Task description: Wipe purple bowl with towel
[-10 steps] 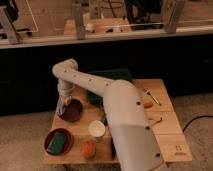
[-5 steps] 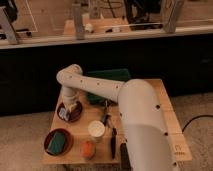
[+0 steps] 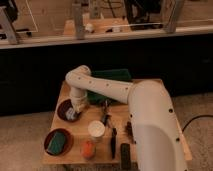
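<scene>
Here the white arm (image 3: 107, 89) is reaching from the lower right across the wooden counter (image 3: 59, 98) toward its left side, bending at an elbow near the back edge and dropping down from there. The gripper (image 3: 73, 113) is sitting down inside the purple bowl (image 3: 62, 107), which is resting at the left edge of the counter, about midway between front and back. A pale towel (image 3: 70, 115) is hanging from the gripper in the bowl. The gripper is pinching the towel, but how far the fingers are spread or closed I cannot tell, since the wrist is hiding them.

In front of the purple bowl, near the front left corner, a second dark red bowl (image 3: 49, 137) is holding a green sponge (image 3: 57, 142). Just to its right an orange object (image 3: 88, 149) is standing at the front edge, and behind that a white cup (image 3: 96, 129) is sitting upright near the middle of the counter. Some dark utensils (image 3: 106, 111) are lying beside the cup, with another dark object (image 3: 125, 155) lying near the front edge, next to the arm's big white body. A green tray (image 3: 112, 75) is resting at the back of the counter, partly hidden behind the arm.
</scene>
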Available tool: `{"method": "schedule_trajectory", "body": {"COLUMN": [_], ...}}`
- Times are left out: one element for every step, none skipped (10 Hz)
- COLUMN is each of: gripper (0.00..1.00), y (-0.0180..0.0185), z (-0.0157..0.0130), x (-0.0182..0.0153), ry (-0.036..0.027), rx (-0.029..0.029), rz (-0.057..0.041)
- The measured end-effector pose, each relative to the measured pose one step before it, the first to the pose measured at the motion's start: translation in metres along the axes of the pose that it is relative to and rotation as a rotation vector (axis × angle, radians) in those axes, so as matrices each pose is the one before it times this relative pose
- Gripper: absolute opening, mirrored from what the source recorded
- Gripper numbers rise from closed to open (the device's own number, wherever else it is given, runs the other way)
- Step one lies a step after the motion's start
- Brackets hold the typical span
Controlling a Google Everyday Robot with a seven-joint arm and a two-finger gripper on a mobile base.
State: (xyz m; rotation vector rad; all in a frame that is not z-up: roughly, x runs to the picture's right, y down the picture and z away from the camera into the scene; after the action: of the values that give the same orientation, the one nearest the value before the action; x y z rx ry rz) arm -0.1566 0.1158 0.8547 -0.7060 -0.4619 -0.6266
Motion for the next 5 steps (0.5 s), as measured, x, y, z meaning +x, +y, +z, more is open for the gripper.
{"method": "schedule_trajectory", "body": {"gripper": [0.00,0.00,0.00,0.00,0.00], "y": [-0.00534,-0.00859,-0.00893,-0.01031,-0.01031], "z": [-0.00355,-0.00272,0.00111,0.00170,0.00284], "x": [0.00483,0.00593,0.00386,-0.00050,-0.00320], "ry": [0.01170,0.01514,0.01244,0.00807,0.00779], "rx": [0.00560,0.00421,-0.00399,-0.00027,-0.00635], "rz": [0.00594,0.00278,-0.00595,-0.01126,-0.01393]}}
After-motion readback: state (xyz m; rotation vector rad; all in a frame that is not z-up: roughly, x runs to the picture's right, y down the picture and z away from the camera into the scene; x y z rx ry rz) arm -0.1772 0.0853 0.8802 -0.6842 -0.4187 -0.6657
